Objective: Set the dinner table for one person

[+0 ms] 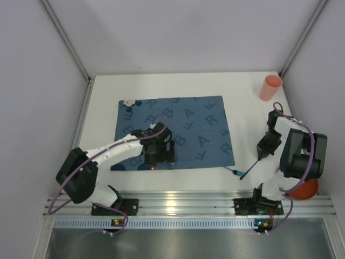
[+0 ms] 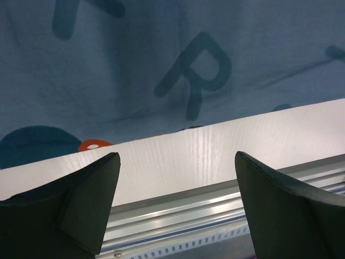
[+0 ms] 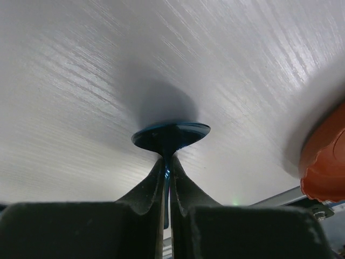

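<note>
right jaws pinch spoon (image 1: 236,172) handle | left jaws spread, empty, over mat's (image 1: 199,124) near edge | counter (image 1: 245,113) under both | spoon slants from right jaws toward mat's near-right corner, tip just beside it | right arm nearer

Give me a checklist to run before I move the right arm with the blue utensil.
1. Grip: right gripper shut on the blue utensil: ok.
2. Lift: utensil clear of the dinner table: cannot tell.
3. Other arm: left gripper open and empty, over the near edge of the placemat: ok.
4. Landing spot: bare table right of the placemat: ok.
5. The pink cup upright at the far right corner: ok.
6. The orange bowl clear of the right arm: cannot tell, because the arm overlaps it from above.
</note>
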`<act>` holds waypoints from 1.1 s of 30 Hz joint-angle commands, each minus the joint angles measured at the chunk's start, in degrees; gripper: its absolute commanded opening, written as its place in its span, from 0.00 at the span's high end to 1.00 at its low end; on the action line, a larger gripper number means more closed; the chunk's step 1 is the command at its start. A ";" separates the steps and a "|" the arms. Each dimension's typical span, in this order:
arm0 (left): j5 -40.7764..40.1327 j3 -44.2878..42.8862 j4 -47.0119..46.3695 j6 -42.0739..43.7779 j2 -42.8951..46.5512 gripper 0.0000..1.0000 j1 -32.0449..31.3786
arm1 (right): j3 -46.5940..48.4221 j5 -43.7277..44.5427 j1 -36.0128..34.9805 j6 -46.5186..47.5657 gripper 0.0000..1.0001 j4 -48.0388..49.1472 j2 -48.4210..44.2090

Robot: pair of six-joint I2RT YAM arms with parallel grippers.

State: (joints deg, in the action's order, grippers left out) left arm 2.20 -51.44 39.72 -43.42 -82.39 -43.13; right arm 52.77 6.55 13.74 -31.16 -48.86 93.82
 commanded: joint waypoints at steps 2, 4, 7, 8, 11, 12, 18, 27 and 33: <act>0.35 -7.86 -1.06 1.32 -3.55 0.08 0.16 | 3.81 2.50 0.50 3.29 1.00 12.13 6.37; 0.09 -9.98 0.44 2.02 -4.53 0.08 0.24 | 9.07 5.31 0.41 4.43 1.00 9.94 6.37; -0.61 -14.12 2.37 2.81 -6.29 0.08 0.33 | 17.41 8.21 -0.02 6.89 1.00 6.17 5.85; -0.88 -15.95 2.81 3.07 -6.64 0.08 0.33 | 19.63 9.00 -0.29 7.77 1.00 5.10 5.50; -0.79 -19.38 4.31 4.22 -8.13 0.08 0.59 | 27.63 11.38 -1.78 8.74 1.00 1.15 4.09; -0.79 -20.18 4.74 4.57 -8.92 0.08 0.60 | 29.47 11.38 -2.39 8.83 1.00 0.27 3.57; -1.50 -24.41 7.91 5.71 -8.76 0.07 2.61 | 39.32 8.41 -12.91 5.94 1.00 -3.87 -0.92; 2.03 -18.35 10.18 8.08 3.10 0.07 18.34 | 44.23 -6.46 -35.33 -5.93 1.00 5.69 7.24; -0.96 -15.01 14.32 9.23 11.28 0.07 21.51 | 62.52 -10.59 -41.42 -6.64 1.00 3.08 24.90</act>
State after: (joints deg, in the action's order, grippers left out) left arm 2.09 -68.01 50.11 -35.75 -74.81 -22.24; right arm 107.72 -1.19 -26.26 -35.66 -45.80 114.43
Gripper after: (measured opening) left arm 0.932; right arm 0.021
